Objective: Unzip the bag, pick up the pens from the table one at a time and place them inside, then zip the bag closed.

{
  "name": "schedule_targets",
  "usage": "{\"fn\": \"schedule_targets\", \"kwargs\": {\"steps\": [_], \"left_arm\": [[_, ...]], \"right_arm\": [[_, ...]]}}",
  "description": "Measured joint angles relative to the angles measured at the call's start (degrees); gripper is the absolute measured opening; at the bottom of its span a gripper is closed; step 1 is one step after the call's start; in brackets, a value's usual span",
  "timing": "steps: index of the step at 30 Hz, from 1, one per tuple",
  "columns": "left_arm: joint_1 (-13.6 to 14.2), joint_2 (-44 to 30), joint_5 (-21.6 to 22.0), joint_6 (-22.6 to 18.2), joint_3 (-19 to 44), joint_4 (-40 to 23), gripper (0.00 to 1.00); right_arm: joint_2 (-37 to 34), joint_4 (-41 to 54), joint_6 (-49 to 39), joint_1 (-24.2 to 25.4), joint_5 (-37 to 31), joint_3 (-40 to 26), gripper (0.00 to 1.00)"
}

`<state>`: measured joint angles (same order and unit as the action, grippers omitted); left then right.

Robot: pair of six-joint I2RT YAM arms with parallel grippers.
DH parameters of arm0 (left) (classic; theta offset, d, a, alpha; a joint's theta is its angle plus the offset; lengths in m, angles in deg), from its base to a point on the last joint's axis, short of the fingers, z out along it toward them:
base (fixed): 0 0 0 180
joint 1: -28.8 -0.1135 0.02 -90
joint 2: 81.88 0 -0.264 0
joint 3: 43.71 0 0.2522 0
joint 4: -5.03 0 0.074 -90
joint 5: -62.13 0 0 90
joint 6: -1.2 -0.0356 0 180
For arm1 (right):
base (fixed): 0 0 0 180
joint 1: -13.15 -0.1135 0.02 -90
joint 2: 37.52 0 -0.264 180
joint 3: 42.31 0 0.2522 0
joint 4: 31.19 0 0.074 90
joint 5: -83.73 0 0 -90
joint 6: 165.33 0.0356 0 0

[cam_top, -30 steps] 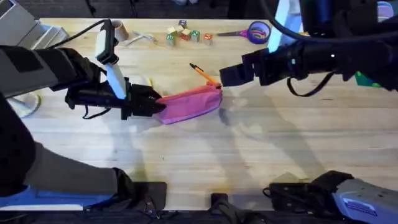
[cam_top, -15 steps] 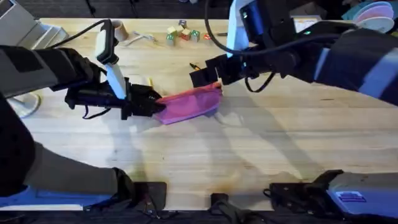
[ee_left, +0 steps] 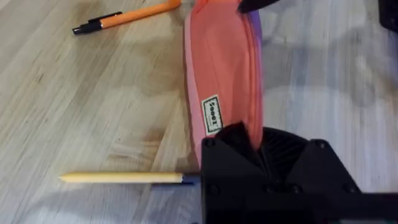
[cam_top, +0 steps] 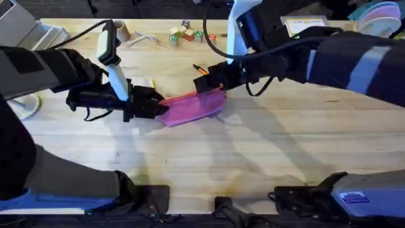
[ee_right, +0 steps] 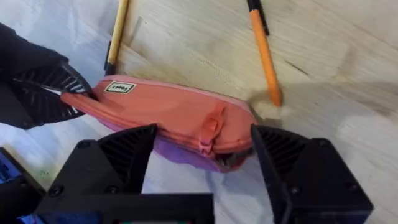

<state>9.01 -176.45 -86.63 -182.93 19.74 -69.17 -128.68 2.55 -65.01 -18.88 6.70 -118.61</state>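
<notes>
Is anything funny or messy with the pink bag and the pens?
Nothing looks broken or spilled. The bag is held upright, pinched at one end by the left gripper, while the open right gripper straddles its zipper pull. The orange pen and yellowish pen lie loose beside it.

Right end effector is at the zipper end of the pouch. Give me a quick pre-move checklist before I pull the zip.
1. Left end effector clamped on the near end of the bag: ok.
2. Right end effector open, fingers either side of the zipper pull: ok.
3. Pull gripped: not ok, fingers not yet closed.
4. Zipper position: mostly closed, slight opening with purple lining at the far end; ok to start.
5. Orange pen and yellow pen on the table, outside the bag: ok.
6. Orange pen's tip lies close to the bag's far end: cannot tell if touching.
</notes>
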Motion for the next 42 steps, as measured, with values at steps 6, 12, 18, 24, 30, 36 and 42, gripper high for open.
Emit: {"fn": "schedule_targets", "kwargs": {"steps": [6, 12, 18, 24, 30, 36, 42], "left_arm": [[0.0, 0.0, 0.0, 0.0, 0.0, 0.0, 0.042], [0.0, 0.0, 0.0, 0.0, 0.0, 0.0, 0.042], [0.0, 0.0, 0.0, 0.0, 0.0, 0.0, 0.042], [0.0, 0.0, 0.0, 0.0, 0.0, 0.0, 0.042], [0.0, 0.0, 0.0, 0.0, 0.0, 0.0, 0.042], [0.0, 0.0, 0.0, 0.0, 0.0, 0.0, 0.042], [0.0, 0.0, 0.0, 0.0, 0.0, 0.0, 0.042]], "right_arm": [[0.0, 1.0, 0.4, -0.1, 0.0, 0.0, 0.901], [0.0, 1.2, 0.5, -0.1, 0.0, 0.0, 0.755], [0.0, 1.2, 0.8, -0.1, 0.4, -0.1, 0.455], [0.0, 1.2, 1.0, -0.2, 0.4, -0.1, 0.270], [0.0, 1.4, 1.1, -0.2, 0.4, -0.1, 0.161], [0.0, 2.2, 1.1, -0.1, 0.1, -0.1, 0.038], [0.0, 0.9, 1.1, -0.1, 0.0, -0.1, 0.031]]}}
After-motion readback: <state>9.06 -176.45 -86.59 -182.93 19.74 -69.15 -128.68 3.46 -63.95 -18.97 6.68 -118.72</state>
